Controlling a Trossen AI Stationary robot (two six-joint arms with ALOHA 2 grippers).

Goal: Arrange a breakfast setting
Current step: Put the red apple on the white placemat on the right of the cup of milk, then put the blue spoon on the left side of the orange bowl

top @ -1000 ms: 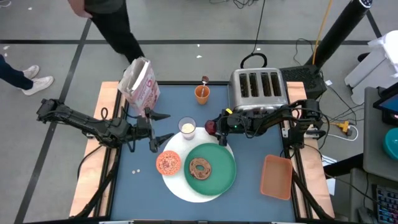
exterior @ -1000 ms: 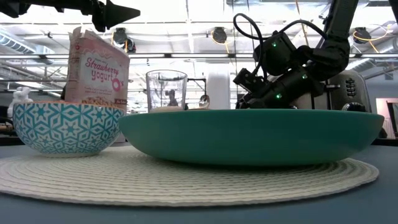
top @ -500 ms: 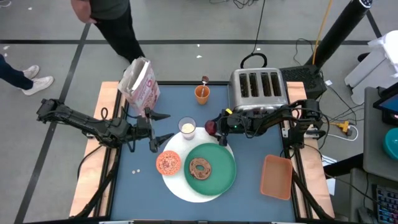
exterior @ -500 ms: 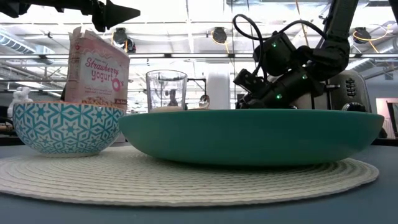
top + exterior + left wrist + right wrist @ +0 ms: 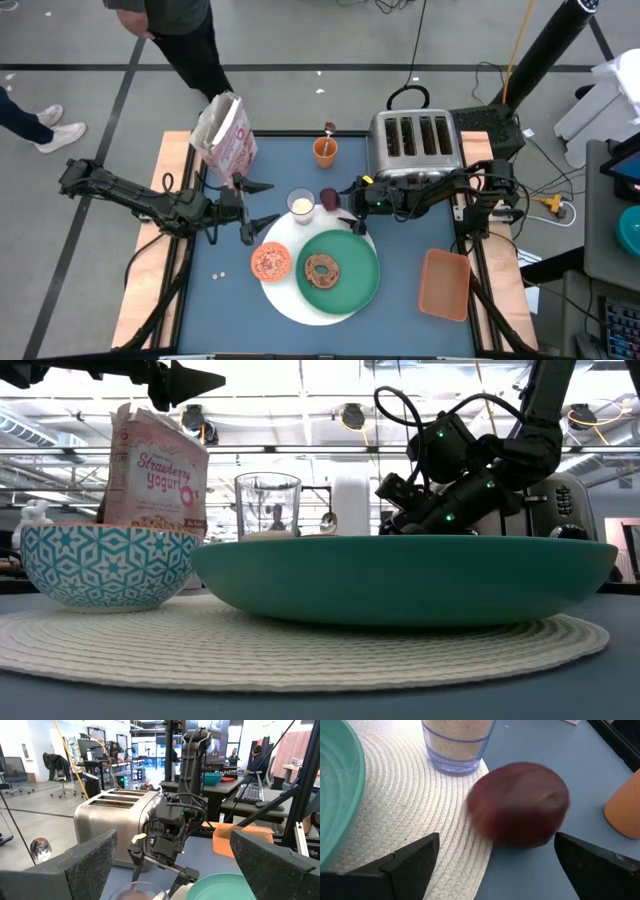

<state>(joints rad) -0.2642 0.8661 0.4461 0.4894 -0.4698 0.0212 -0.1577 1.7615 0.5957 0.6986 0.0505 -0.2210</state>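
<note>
- I read the right hand as spread open, low over the desk at the far edge of the round white mat, in front of the silver toaster.
- Dark red fruit lies free between the open fingers; in the right wrist view neither finger touches it. From above it shows at, just right of the glass of milk.
- The fruit is roundish with no clear long axis; it sits half on the mat rim, half on the blue desk. It looks blurred, so I cannot tell whether it is at rest.
- The glass stands upright on the mat's far edge, close to the left of the fruit.
- A small orange cup with a spoon in it stands farther back, apart from the fruit.
- Large green plate lies on the mat and carries the brown bagel flat, hole up.
- The bowl is on the mat's left side, touching or nearly touching the plate rim; teal-patterned outside in the low view.
- My left hand is open too, fingers apart, hovering left of the glass and holding nothing.
- Pink cereal box stands upright at the far left of the desk, top open, behind the left hand.
- Orange tray sits at the right, well apart.
- A person stands beyond the desk.
</note>
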